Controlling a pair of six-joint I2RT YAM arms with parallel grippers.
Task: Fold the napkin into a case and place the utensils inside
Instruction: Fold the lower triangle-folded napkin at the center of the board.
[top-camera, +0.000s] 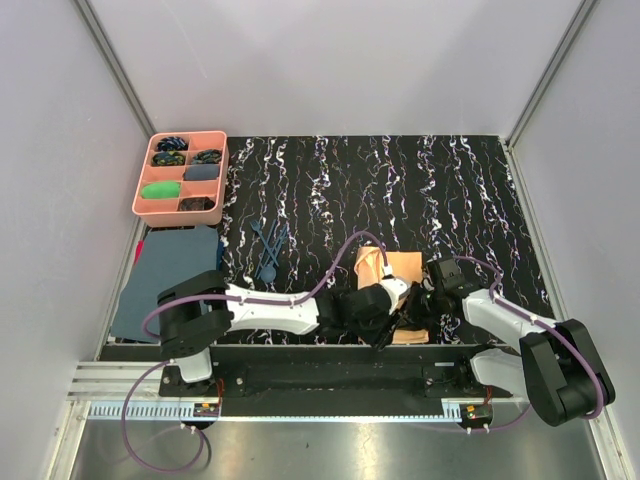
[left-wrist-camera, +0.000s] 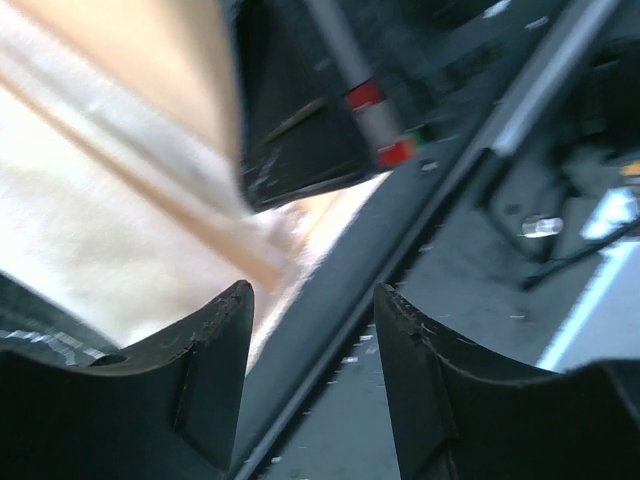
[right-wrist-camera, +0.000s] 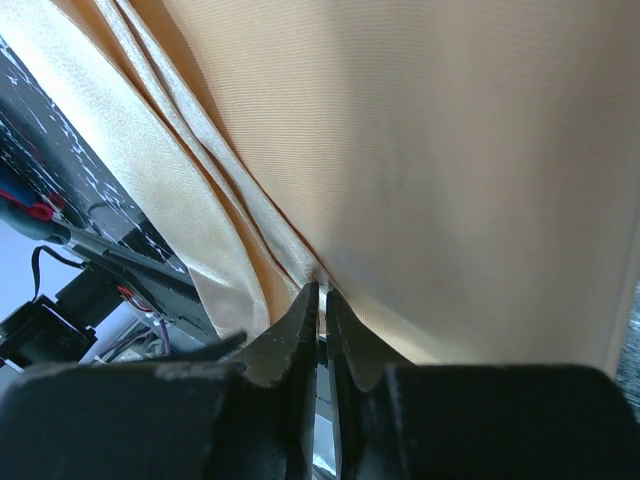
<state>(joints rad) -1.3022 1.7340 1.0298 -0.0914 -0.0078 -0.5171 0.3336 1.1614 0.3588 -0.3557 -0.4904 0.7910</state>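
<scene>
**Left gripper** (left-wrist-camera: 310, 300): released. Its fingers stand apart with nothing between them. It is set low over the near edge of the worktop (top-camera: 400, 190).

**Right gripper** (right-wrist-camera: 320, 298): clenched. The fingertips are nearly together and pinch a folded edge of the napkin.

**Napkin** (top-camera: 402, 268): shiny peach-orange fabric, partly folded, with several layered pleats showing in the right wrist view.
- It lies directly ahead of the right gripper and runs into its tips.
- It is ahead and to the left of the left gripper's fingers, just beside them but not held.
- In the top view it sits between the two grippers, near the worktop's front edge.

**Utensils** (top-camera: 268, 245): slim dark blue pieces lying together on the worktop. They are well apart from both grippers, to the left of the left gripper and farther back.

**Dark blue-grey cloth** (top-camera: 170, 275): lies flat, farther left of the left gripper and beyond the utensils.

**Pink compartment tray** (top-camera: 140, 195): at the far left, behind the cloth and well apart from both grippers. It holds small coloured bundles.
</scene>
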